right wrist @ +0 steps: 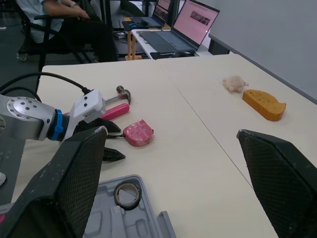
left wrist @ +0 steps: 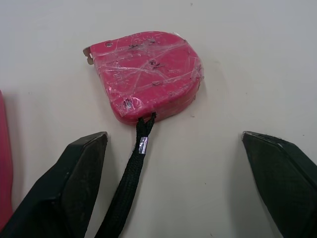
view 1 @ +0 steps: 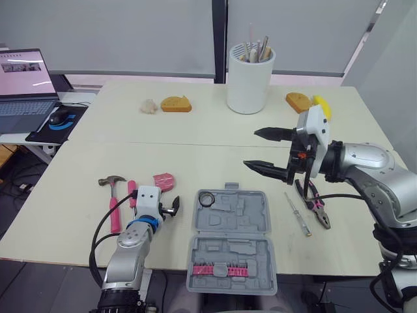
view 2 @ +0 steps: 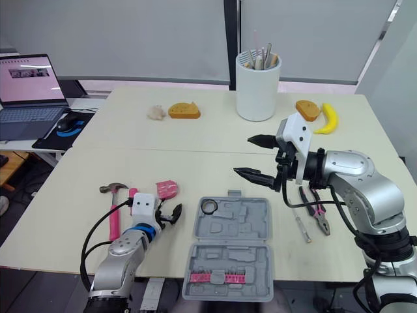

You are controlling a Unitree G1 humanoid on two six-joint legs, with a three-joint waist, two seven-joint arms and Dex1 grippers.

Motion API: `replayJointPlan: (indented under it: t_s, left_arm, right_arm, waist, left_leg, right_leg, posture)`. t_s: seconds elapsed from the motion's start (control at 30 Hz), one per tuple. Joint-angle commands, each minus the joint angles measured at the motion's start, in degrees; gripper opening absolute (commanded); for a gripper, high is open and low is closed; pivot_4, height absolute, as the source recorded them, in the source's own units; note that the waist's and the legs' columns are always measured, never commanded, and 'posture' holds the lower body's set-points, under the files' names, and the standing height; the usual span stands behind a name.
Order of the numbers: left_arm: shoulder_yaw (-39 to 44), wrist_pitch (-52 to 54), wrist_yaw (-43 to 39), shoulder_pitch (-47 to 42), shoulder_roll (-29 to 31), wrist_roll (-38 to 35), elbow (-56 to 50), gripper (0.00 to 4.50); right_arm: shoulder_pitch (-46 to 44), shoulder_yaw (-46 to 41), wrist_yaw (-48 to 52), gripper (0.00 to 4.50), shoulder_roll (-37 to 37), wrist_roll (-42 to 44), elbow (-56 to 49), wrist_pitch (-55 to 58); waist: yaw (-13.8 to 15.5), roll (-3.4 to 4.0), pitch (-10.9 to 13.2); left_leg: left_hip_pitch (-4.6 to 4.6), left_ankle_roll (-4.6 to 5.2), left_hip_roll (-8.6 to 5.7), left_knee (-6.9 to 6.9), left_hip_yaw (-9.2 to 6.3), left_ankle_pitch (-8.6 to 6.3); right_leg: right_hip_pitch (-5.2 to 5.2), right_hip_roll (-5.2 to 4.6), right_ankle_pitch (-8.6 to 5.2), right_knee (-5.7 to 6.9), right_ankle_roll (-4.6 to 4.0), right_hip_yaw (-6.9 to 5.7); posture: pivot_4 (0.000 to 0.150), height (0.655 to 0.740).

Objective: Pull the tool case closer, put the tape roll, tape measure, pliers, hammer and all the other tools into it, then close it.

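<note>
Left wrist view showed the left pincer (left wrist: 173, 144) gaping wide over the cream worktop (left wrist: 247, 59), with the pink plastic tape measure (left wrist: 148, 74) lying just ahead of it, untouched. The right pincer (view 1: 253, 148), equally wide open, hung in the air. The open grey plastic tool case (view 1: 231, 225) lay below it, near the left pincer.

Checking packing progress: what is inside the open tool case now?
The tape roll sits in a far-left recess of the tool case; a pink row of small parts lines its near half. The other moulded recesses look empty; nothing covers them.
</note>
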Motion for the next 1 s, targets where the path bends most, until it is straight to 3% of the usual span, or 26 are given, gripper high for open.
replayJointPlan:
  t_s: [0.03, 0.37, 0.7, 1.0]
  left_arm:
    - [1.29, 1.33, 1.61, 0.42, 0.59, 0.37, 0.82, 3.29]
    - [1.68, 2.70, 3.27, 1.03, 0.59, 0.19, -0.83, 0.02]
    - [2.40, 3.11, 3.21, 0.78, 0.68, -0.47, -0.92, 0.02]
    - [-5.03, 3.63, -9.00, 4.13, 8.16, -0.70, -8.64, 0.02]
  right_arm:
    - [-1.41, -1.51, 0.18, 4.50, -0.81, 0.03, -0.95, -1.35]
    - [-1.12, -1.47, 0.42, 4.50, -1.33, -0.42, -0.18, -2.51]
    - [-0.62, -1.31, 0.36, 4.50, -1.28, -0.29, -0.50, -2.58]
    - [2.13, -0.35, 5.19, 4.50, -4.76, 2.38, -3.52, -0.40]
  waist:
    - [-0.07, 0.00, 0.00]
    - [-0.11, 0.00, 0.00]
    - [-0.11, 0.00, 0.00]
    - [0.03, 0.00, 0.00]
  left_leg:
    - [0.00, 0.00, 0.01, 0.00, 0.01, 0.00]
    - [0.02, 0.00, 0.04, 0.00, 0.01, 0.00]
    - [0.02, 0.00, 0.05, 0.00, 0.01, 0.00]
    - [-0.02, -0.01, 0.02, -0.01, 0.00, -0.01]
  right_leg:
    - [0.00, 0.01, 0.00, 0.00, 0.00, 0.01]
    - [0.00, 0.06, 0.00, 0.00, 0.00, 0.05]
    - [0.00, 0.06, 0.00, 0.00, 0.00, 0.05]
    - [-0.01, 0.04, 0.00, -0.05, -0.01, 0.22]
  posture:
    - [0.150, 0.7400]
    - [0.150, 0.7400]
    - [0.150, 0.7400]
    - [0.150, 0.7400]
